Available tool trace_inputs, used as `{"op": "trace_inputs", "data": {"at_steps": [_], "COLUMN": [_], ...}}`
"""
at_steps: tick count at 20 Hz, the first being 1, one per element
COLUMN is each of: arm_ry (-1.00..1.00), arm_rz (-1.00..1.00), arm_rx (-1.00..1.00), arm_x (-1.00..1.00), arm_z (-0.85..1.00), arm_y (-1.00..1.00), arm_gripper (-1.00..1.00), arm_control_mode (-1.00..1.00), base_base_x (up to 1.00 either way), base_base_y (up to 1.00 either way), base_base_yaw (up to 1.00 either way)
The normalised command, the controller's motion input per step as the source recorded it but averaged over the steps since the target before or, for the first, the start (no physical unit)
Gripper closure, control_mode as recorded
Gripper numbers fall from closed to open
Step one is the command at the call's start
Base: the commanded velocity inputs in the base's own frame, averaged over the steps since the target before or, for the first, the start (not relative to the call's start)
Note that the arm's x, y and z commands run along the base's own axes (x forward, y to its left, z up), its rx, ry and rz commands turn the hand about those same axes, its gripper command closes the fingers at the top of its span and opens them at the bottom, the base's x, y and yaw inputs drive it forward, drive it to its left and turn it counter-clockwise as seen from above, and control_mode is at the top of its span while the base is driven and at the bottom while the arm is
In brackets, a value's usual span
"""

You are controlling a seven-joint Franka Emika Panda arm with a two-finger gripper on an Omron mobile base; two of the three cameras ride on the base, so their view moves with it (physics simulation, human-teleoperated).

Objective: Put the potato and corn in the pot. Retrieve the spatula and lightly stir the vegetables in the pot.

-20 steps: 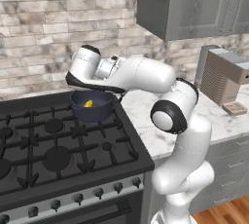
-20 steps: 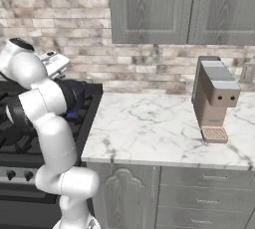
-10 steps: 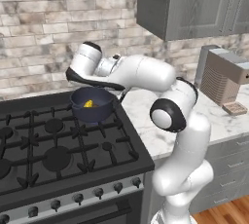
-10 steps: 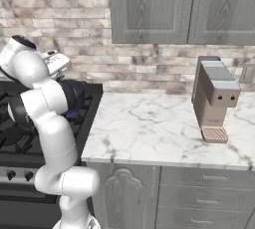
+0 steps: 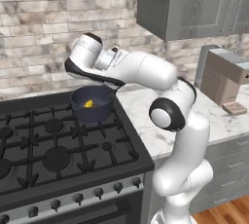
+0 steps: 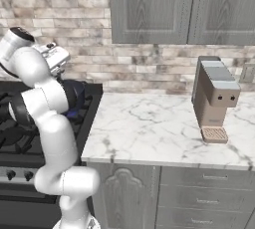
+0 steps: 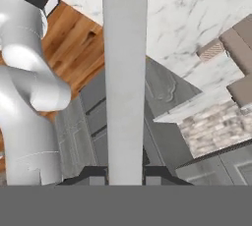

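grey spatula handle [image 7: 125, 72] clamped upright between gripper [image 7: 125, 173] fingertips.

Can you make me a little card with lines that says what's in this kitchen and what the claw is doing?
Pot: dark blue, on the stove, back right burner
Corn: yellow, inside the pot
Claw: shut on the spatula, gripping its grey handle
Coffee machine: on the marble counter
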Motion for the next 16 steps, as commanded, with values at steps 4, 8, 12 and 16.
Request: {"op": "trace_inputs", "data": {"at_steps": [4,8,12,16], "arm_ry": [0.03,0.05,0.00,0.01], "arm_rz": [0.00,0.00,0.00,-0.01], "arm_rx": [0.00,0.00,0.00,-0.01], "arm_x": [0.55,0.48,0.37,0.32], "arm_z": [-0.38,-0.65,-0.22,0.00], "arm_y": [0.13,0.02,0.03,0.00], "arm_gripper": [1.00,1.00,1.00,1.00], "arm_control_mode": [-1.00,-1.00,-1.00,-1.00], "base_base_x": [0.00,0.00,0.00,0.00], "base_base_y": [0.00,0.00,0.00,0.00], "base_base_yaw": [0.00,0.00,0.00,0.00]}}
